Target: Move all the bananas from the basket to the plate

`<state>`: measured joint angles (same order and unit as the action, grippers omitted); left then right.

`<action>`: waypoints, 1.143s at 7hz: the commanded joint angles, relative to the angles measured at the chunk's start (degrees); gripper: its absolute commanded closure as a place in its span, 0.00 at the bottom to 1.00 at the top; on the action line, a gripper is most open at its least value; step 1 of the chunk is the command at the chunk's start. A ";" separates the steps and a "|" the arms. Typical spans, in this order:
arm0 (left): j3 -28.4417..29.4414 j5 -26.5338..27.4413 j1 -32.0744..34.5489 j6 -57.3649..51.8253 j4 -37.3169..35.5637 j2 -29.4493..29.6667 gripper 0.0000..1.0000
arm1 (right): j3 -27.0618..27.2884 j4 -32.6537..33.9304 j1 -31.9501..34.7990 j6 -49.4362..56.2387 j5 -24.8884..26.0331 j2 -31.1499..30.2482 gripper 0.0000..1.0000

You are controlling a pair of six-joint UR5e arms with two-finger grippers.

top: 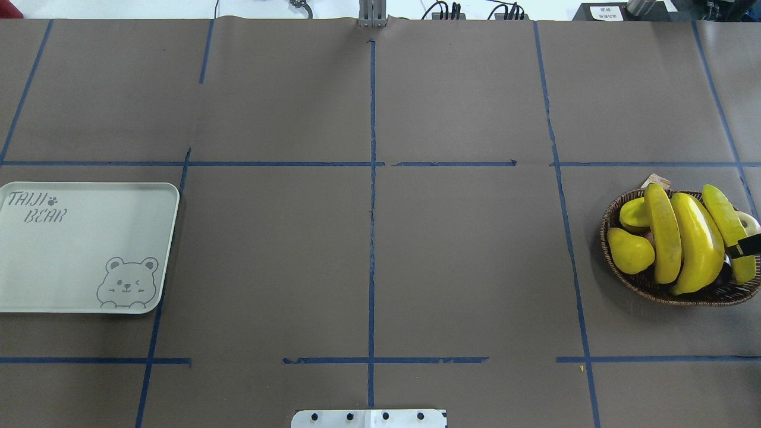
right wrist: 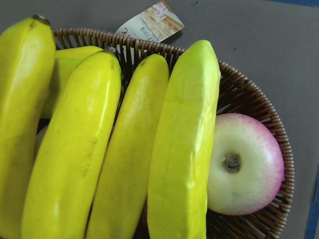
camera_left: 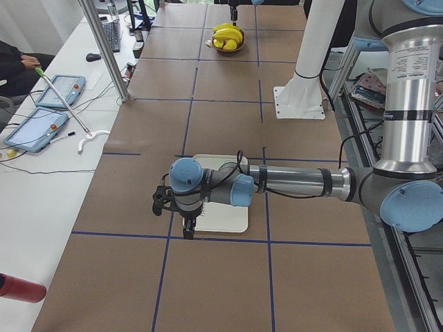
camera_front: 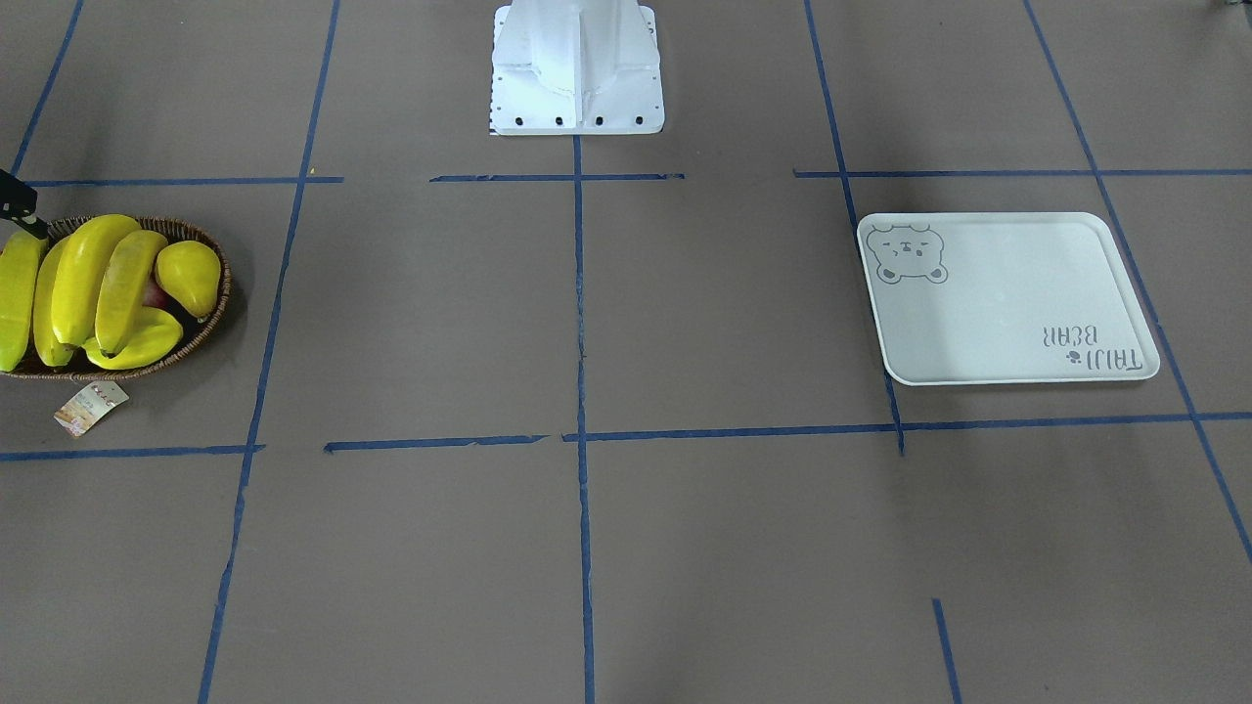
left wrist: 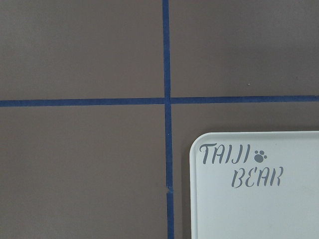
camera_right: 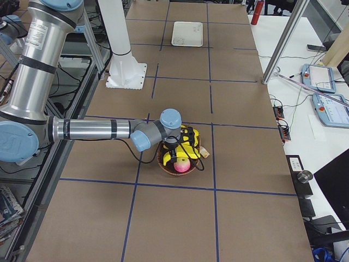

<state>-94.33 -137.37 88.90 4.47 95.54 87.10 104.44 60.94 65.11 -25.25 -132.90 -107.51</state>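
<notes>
Several long yellow bananas [top: 695,244] lie piled in the brown wicker basket [top: 630,280] at the table's right end. They also show in the front view [camera_front: 83,274] and close up in the right wrist view [right wrist: 75,159]. The right gripper [camera_right: 174,153] hangs right over the basket. Only a black tip of it [top: 746,246] shows from overhead, so I cannot tell whether it is open or shut. The off-white bear plate [top: 71,261] lies bare at the left end. The left gripper [camera_left: 188,228] hovers over the plate's outer corner [left wrist: 259,209]; I cannot tell its state.
In the basket also lie a yellow pear [top: 629,251], a ridged yellow-green starfruit [right wrist: 187,149] and a pink-white apple [right wrist: 244,164]. A paper tag [camera_front: 90,406] lies beside the basket. The white robot base [camera_front: 577,68] stands at mid-table. Blue tape lines cross the brown table.
</notes>
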 commanded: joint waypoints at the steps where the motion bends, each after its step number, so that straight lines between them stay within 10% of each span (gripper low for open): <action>1: 0.02 0.00 -0.05 -0.08 0.00 -0.08 0.00 | -1.78 -0.12 -0.25 0.02 0.10 0.55 0.00; 8: -0.42 -0.17 0.04 0.45 0.00 -0.08 0.00 | -2.93 -0.12 -0.86 0.46 0.18 0.64 0.30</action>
<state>-94.67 -137.54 88.94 4.81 95.54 87.01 101.44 60.82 64.26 -24.88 -132.72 -106.88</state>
